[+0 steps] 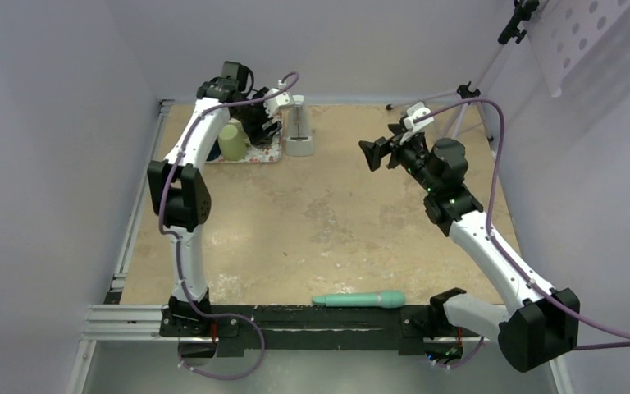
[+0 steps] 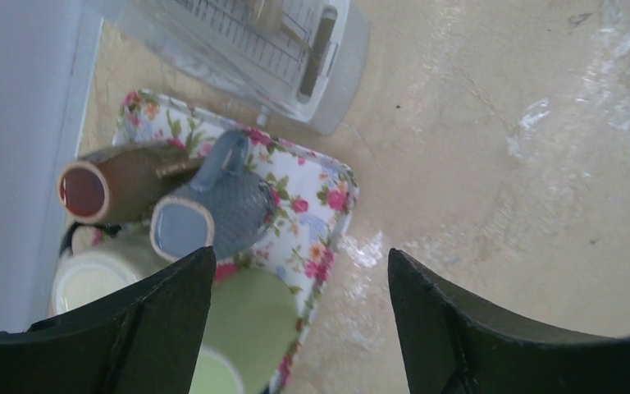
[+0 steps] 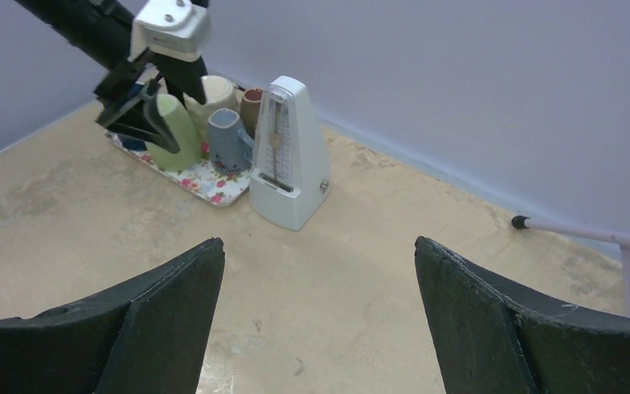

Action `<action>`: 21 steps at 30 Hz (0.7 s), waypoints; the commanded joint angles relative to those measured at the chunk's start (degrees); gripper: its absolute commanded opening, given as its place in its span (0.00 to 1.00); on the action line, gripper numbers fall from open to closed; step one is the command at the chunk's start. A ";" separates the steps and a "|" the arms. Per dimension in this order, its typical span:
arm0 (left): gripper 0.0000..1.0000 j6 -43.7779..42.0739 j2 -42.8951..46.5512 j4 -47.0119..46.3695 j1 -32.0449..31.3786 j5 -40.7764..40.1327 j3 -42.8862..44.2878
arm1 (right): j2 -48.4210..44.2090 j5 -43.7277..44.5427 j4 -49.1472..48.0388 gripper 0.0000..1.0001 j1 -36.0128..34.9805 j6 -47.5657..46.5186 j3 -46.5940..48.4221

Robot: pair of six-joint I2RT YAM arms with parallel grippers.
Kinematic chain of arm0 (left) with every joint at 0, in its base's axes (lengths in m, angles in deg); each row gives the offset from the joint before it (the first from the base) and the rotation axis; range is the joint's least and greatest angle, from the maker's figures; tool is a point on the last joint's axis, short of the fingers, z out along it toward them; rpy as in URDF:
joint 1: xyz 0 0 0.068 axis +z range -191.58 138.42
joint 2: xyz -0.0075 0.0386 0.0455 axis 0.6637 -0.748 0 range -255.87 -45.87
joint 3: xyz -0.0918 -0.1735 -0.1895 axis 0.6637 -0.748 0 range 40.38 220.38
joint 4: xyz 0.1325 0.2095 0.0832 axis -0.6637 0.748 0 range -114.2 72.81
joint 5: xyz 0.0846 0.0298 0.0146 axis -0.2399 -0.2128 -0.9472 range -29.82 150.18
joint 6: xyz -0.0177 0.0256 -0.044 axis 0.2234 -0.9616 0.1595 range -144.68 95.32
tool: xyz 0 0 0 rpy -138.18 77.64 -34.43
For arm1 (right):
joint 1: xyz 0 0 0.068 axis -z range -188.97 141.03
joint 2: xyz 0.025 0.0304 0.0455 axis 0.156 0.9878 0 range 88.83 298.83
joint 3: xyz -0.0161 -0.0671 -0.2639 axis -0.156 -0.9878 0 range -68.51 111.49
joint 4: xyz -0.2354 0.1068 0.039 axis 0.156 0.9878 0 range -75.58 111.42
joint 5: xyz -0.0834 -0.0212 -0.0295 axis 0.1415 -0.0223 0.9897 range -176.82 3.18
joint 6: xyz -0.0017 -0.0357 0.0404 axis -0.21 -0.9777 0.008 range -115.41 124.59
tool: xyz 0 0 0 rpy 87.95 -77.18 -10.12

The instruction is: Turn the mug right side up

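A flowered tray (image 1: 264,153) at the far left holds several mugs. The green mug (image 1: 231,141) stands with a flat, pale-rimmed end up and looks upside down; it also shows in the left wrist view (image 2: 250,324) and the right wrist view (image 3: 174,135). A blue mug (image 2: 213,215), a brown mug (image 2: 119,182) and a cream mug (image 2: 94,275) stand upside down beside it. My left gripper (image 2: 299,271) is open and empty, hovering just above the green mug and the tray's right edge. My right gripper (image 3: 320,254) is open and empty, raised over the right middle of the table, facing the tray.
A white metronome (image 1: 299,131) stands right against the tray's right side. A teal stick-shaped tool (image 1: 359,300) lies at the near edge between the arm bases. A tripod leg (image 3: 582,232) rests at the far right by the wall.
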State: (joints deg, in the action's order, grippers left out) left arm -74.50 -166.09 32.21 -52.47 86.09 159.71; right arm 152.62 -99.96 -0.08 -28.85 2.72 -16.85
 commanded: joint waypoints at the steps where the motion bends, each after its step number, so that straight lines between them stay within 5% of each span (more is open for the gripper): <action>1: 0.80 -7.85 -5.77 -5.07 0.09 5.80 7.00 | -2.68 1.46 0.69 0.89 -0.27 4.05 -2.29; 9: 0.78 -2.10 -13.13 -17.94 0.44 3.67 7.91 | -5.69 4.93 3.06 0.89 -0.32 5.12 -4.24; 15: 0.82 -6.56 -16.94 -16.19 0.35 -0.43 8.98 | -4.62 5.85 4.75 0.89 -0.31 4.20 -2.28; 21: 0.71 -14.62 -16.01 -8.93 0.52 -4.06 7.53 | -3.68 5.85 4.71 0.89 -0.35 3.31 -0.92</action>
State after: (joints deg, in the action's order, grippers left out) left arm -81.74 -183.05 17.82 -52.43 84.97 166.13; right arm 148.81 -95.27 4.64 -28.90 6.50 -20.85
